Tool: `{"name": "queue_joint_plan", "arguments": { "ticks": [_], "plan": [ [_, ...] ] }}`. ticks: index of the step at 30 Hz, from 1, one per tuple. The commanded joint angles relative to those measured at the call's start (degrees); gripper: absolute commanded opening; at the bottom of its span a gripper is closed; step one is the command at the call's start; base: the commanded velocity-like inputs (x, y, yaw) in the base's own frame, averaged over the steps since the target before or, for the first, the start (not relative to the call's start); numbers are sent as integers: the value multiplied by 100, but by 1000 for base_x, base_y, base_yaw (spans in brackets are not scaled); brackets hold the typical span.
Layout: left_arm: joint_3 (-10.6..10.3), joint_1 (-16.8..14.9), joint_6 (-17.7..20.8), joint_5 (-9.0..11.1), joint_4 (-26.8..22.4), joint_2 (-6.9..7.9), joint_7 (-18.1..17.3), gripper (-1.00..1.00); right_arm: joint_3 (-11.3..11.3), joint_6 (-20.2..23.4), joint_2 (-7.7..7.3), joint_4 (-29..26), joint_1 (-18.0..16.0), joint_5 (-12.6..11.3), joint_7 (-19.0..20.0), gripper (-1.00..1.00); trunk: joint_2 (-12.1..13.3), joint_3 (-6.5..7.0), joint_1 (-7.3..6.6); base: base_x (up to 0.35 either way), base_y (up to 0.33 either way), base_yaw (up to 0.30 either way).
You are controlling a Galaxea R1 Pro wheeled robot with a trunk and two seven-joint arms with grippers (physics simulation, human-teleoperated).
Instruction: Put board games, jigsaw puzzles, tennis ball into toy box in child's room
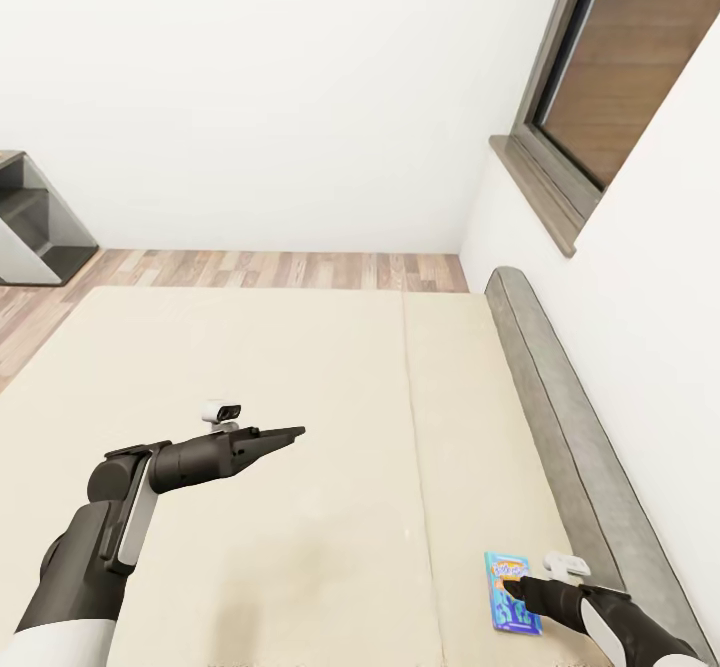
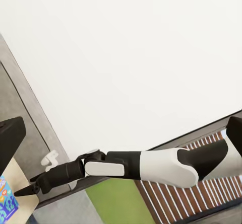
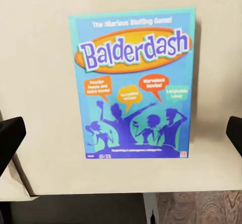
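Right tool, parted, above blue board game.

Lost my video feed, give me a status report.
Right claw open, hovering over blue board game, not gripping. Game flat on bed near its corner. Left claw raised above mattress, empty. Nothing in the way.

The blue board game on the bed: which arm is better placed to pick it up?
The right. Its gripper hovers over the blue board game near the bed edge, jaws open on both sides of it. The left gripper is far off over mid-mattress.
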Motion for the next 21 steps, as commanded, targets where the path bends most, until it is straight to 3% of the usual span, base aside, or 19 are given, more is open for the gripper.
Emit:
{"name": "queue_joint_plan", "arguments": {
  "ticks": [1,21],
  "plan": [
    [1,-4,60,1,-1,1,-20,100,39,28,-4,-9,-2,-56,-3,100,-10,-18,3,0,0,0],
    [-7,0,60,17,-1,-7,-9,100,33,30,-99,-34,-12,-56,42,100,-10,-205,3,0,0,0]
  ]
}}
